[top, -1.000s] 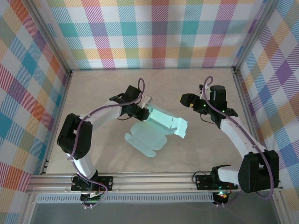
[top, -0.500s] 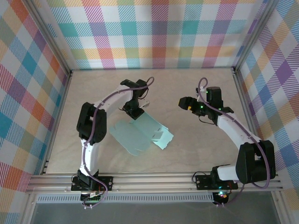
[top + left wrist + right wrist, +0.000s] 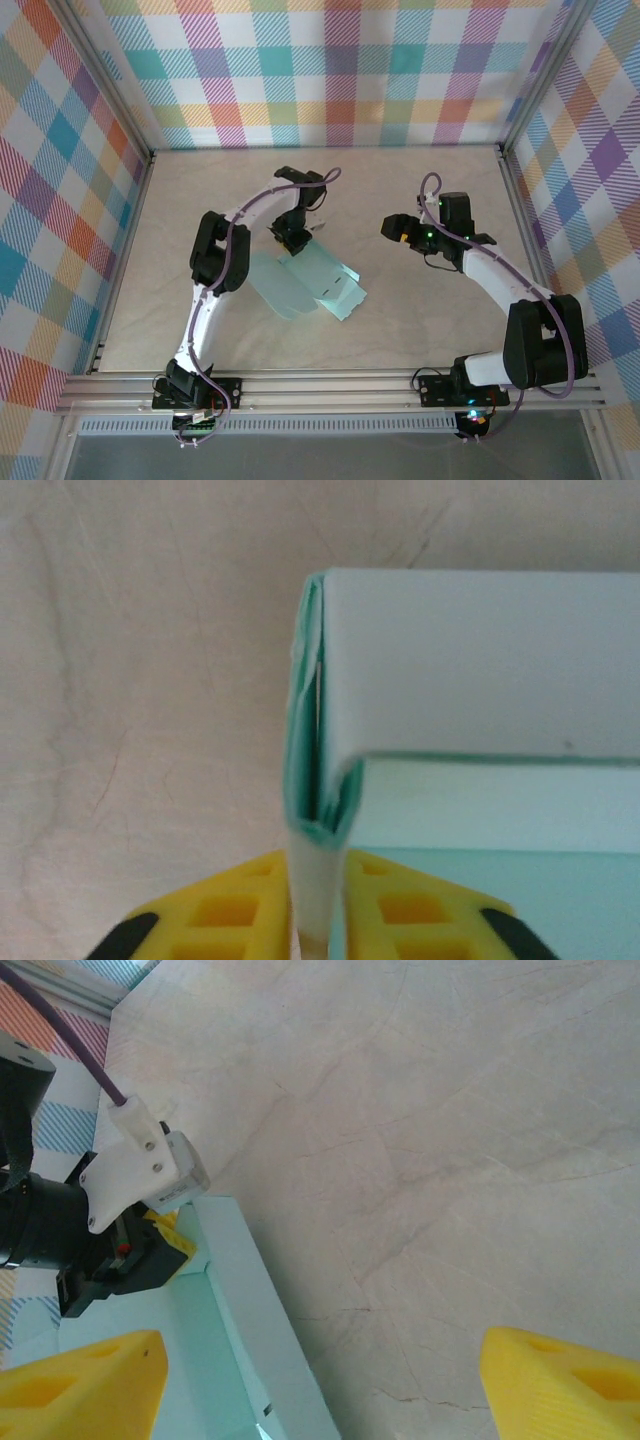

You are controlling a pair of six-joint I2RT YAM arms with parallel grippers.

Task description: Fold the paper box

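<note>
Left claw (image 3: 296, 238) sits at the far edge of the box (image 3: 315, 280), near the middle of the counter (image 3: 430, 320) and a little left of centre. In the left wrist view its yellow fingers (image 3: 235, 915) lie against both sides of a thin upright strip of card, so this claw (image 3: 318, 905) is closed on the box (image 3: 480, 660). Just beyond the fingers the card doubles over itself in several layers at a corner. A pale panel runs off to the right, and a green crease separates it from a second panel below.

From above, the box is a partly folded mint blank lying on the counter. It has a darker panel on the left and a lighter one on the right, whose near right edge is notched. The left arm arcs from its base at the near rail up and over to the box's far corner, with a purple cable (image 3: 250, 205) running along it.

Right claw (image 3: 390, 228) hangs well apart from the box, to its right, with its jaws spread wide and nothing between them. In its own view the two yellow fingertips (image 3: 85, 1385) stand at the bottom corners, with part of the box and bare counter (image 3: 450, 1160) showing between them. A long pale edge of the box (image 3: 250, 1295) slants in from the lower left, and the left arm's black wrist and white bracket (image 3: 140, 1165) sit at the far end of that edge.

Plaid walls (image 3: 330, 70) enclose the counter.
</note>
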